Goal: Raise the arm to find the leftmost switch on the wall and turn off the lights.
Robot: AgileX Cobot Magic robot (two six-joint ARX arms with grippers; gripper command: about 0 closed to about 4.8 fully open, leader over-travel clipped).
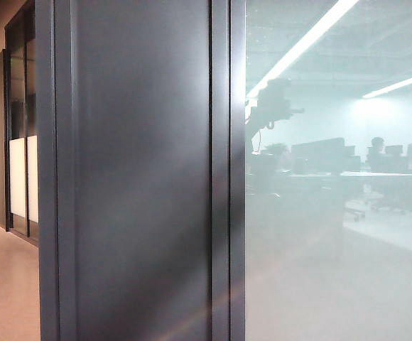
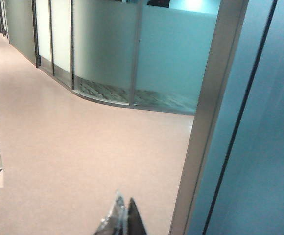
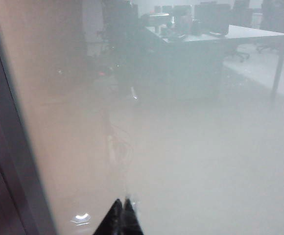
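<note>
oddly, no switch shows in any view, so how it will handle is only a judgement: a wall switch is most likely a small stiff rocker fixed to a rigid plate, wanting a firm press from one fingertip, not a grasp. the arm (image 1: 268,106) appears in the exterior view as a dark blurred reflection in the frosted glass wall (image 1: 334,270), just right of the dark panel (image 1: 142,177), standing higher than the desk monitors (image 1: 320,154) behind it. the left gripper (image 2: 124,220) hangs over the pale corridor floor (image 2: 83,161), beside a metal door frame (image 2: 208,122), its fingers together at the tips and holding nothing. the right gripper (image 3: 120,215) points at the frosted glass, fingers likewise closed and empty, touching nothing that i can make out.
</note>
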